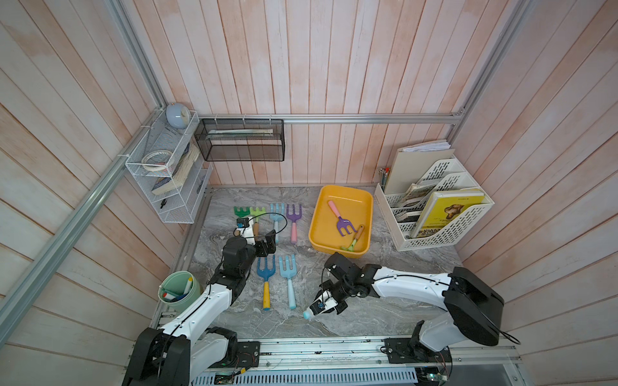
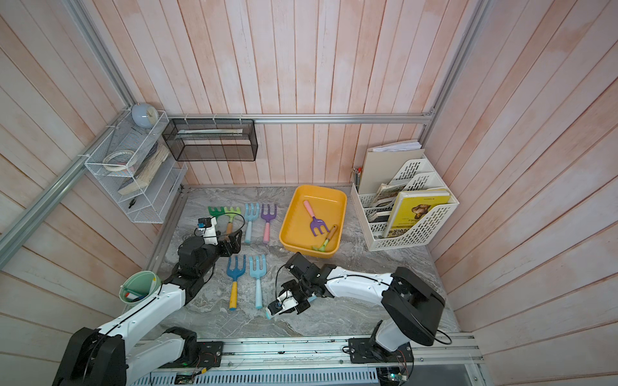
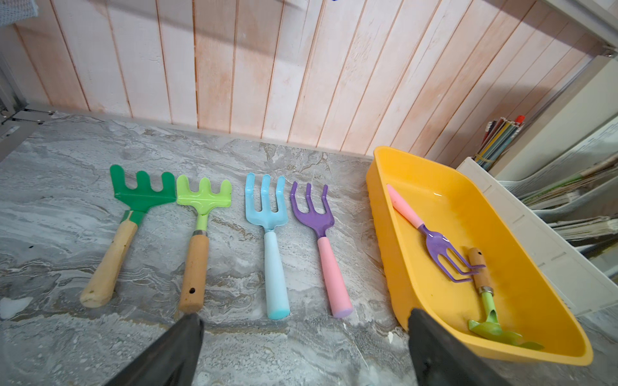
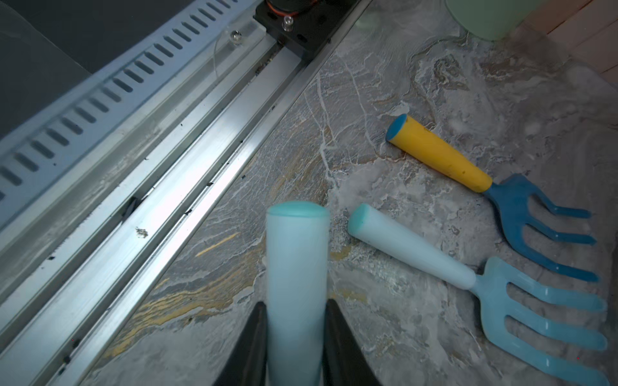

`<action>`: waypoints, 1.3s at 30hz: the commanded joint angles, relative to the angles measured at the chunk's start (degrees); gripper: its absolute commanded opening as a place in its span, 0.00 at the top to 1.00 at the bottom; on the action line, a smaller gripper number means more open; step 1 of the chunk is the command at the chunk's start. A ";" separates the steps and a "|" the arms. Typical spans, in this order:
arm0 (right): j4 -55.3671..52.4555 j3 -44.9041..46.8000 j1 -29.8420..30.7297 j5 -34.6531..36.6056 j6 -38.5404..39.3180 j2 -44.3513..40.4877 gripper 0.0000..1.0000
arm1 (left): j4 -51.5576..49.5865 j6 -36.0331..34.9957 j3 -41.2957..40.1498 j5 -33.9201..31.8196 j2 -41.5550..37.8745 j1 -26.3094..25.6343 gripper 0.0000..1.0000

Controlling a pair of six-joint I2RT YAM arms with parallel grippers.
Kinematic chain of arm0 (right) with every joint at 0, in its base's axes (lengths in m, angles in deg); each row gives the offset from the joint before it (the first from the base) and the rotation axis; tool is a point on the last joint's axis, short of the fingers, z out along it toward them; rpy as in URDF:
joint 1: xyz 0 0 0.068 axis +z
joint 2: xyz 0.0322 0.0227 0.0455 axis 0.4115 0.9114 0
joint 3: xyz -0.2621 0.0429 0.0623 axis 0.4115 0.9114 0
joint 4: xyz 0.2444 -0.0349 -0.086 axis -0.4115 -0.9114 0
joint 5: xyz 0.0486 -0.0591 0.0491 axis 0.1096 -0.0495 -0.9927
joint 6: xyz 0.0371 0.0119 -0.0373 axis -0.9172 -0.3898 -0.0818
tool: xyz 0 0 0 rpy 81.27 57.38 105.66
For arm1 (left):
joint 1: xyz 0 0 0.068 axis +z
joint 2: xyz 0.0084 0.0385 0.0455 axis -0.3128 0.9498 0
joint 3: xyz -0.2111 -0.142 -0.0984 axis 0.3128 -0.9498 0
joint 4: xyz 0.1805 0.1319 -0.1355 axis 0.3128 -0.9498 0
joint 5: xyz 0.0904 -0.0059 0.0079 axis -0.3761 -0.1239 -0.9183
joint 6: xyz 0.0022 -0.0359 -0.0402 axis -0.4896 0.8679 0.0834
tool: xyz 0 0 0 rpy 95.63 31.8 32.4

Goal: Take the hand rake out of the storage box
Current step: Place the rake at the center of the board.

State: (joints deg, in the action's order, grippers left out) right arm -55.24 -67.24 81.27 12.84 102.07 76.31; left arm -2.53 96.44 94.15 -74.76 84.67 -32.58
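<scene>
Pinched in the right pincer, a pale blue handle is held over the surface, outside the yellow box (presumably for laying down there). A green rake is seen inside. The left pincer is held spread.

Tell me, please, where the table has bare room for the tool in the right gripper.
Bare marble: along the front rail, before the dark-blue fork; and between the file rack and the right arm. Crowded: the back row, green rake to purple fork.

Mock shed test rig: plank walls, alu frame, file rack.
</scene>
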 commanded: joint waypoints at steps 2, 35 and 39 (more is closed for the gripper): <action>-4.84 -3.47 0.41 6.27 5.17 6.06 1.00 | 0.95 -2.08 0.63 3.84 0.22 0.23 0.00; 15.96 2.81 -12.18 38.21 -59.87 -14.60 0.02 | 6.72 -10.50 -5.09 16.69 -3.64 -13.91 0.00; 19.00 6.63 -24.66 34.34 -80.61 -17.99 0.02 | -3.77 -16.13 -2.84 12.42 -2.51 -25.99 0.00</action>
State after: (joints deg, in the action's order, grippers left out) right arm -38.76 -63.26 62.82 46.02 45.24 60.11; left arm 0.18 85.62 90.04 -60.84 81.68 -53.10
